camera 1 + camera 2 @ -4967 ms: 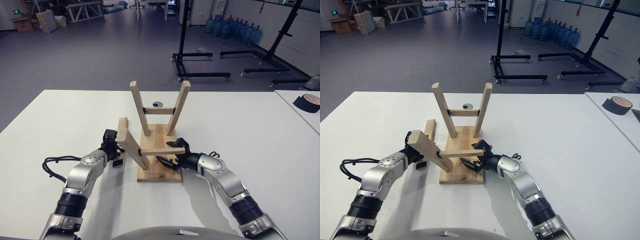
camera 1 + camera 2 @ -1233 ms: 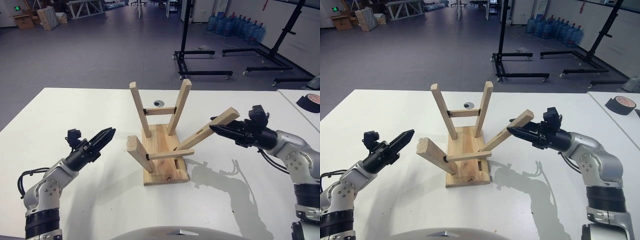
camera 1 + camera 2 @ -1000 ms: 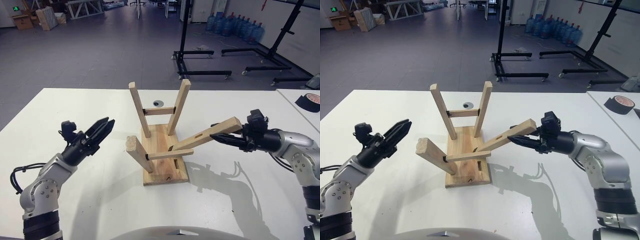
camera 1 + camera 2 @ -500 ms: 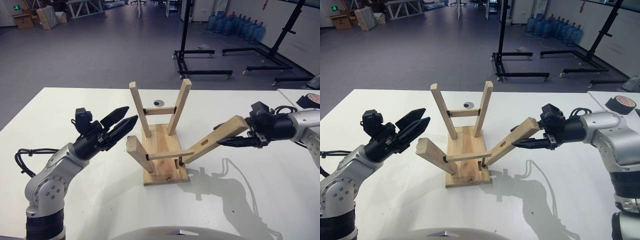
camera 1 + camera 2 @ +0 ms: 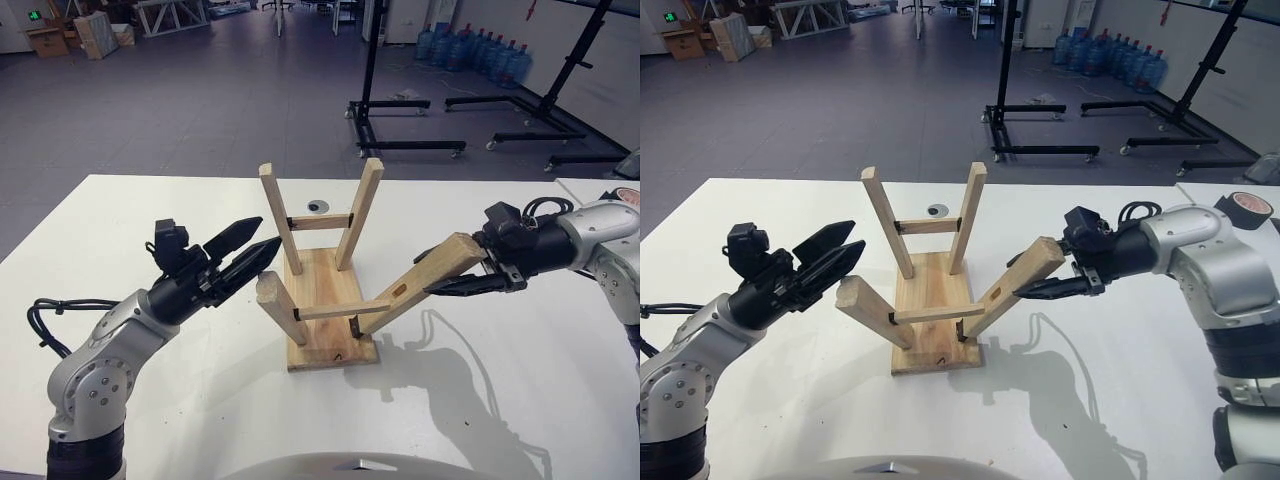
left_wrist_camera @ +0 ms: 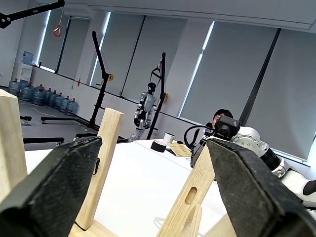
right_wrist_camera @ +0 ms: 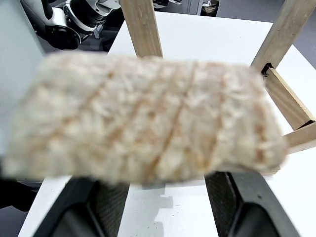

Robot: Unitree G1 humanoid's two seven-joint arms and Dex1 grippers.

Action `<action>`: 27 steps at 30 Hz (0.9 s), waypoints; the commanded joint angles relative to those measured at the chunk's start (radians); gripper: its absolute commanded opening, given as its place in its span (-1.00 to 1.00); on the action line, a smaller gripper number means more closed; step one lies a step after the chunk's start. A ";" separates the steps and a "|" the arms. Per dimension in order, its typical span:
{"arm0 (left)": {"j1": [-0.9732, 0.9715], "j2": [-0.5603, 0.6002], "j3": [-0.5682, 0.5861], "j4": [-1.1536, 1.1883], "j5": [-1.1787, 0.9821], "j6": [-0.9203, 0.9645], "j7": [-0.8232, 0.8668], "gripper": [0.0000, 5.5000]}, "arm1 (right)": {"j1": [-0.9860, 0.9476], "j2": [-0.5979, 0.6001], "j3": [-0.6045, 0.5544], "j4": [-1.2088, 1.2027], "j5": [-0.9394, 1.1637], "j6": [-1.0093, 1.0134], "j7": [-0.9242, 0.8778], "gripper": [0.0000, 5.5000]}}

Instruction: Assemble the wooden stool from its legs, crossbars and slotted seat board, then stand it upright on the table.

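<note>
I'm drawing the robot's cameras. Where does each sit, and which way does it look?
Left and right eye views: on the head, facing forward and down at the table and seat board; both arms show, with the left gripper and right gripper.
Left wrist view: on the left wrist, facing across the table through its open gripper; the right arm shows beyond.
Right wrist view: on the right wrist, facing along the slanted leg it holds; the left arm shows beyond.
Shared: both wrist views show the upright legs.
</note>
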 commanded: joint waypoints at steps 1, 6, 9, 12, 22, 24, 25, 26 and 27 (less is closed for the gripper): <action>0.002 0.023 0.021 0.017 -0.006 -0.011 0.009 0.42 | -0.035 0.007 0.035 0.024 -0.042 -0.040 0.022 -0.26; -0.010 0.028 0.014 0.026 -0.001 -0.018 0.011 0.42 | -0.108 0.035 0.108 0.124 -0.111 -0.090 0.052 -0.26; -0.009 0.029 0.006 0.023 -0.001 -0.019 0.013 0.42 | -0.153 0.049 0.151 0.171 -0.142 -0.112 0.063 -0.26; -0.006 0.028 0.001 0.020 0.000 -0.020 0.018 0.42 | -0.170 0.028 0.203 0.163 -0.145 -0.141 0.070 -0.26; 0.011 0.017 -0.016 0.001 0.009 -0.044 0.047 0.42 | -0.219 0.020 0.288 0.001 -0.155 0.081 0.010 -0.26; 0.016 0.011 -0.027 -0.002 0.020 -0.052 0.051 0.42 | -0.259 0.041 0.308 -0.006 -0.159 0.145 -0.012 -0.26; 0.018 0.009 -0.033 -0.003 0.025 -0.058 0.053 0.42 | -0.272 0.048 0.313 -0.012 -0.159 0.168 -0.018 -0.26; 0.023 0.006 -0.041 -0.004 0.031 -0.065 0.055 0.42 | -0.280 0.052 0.319 -0.022 -0.158 0.189 -0.022 -0.26; 0.029 0.002 -0.048 -0.007 0.037 -0.073 0.056 0.42 | -0.281 0.053 0.326 -0.034 -0.166 0.190 -0.026 -0.26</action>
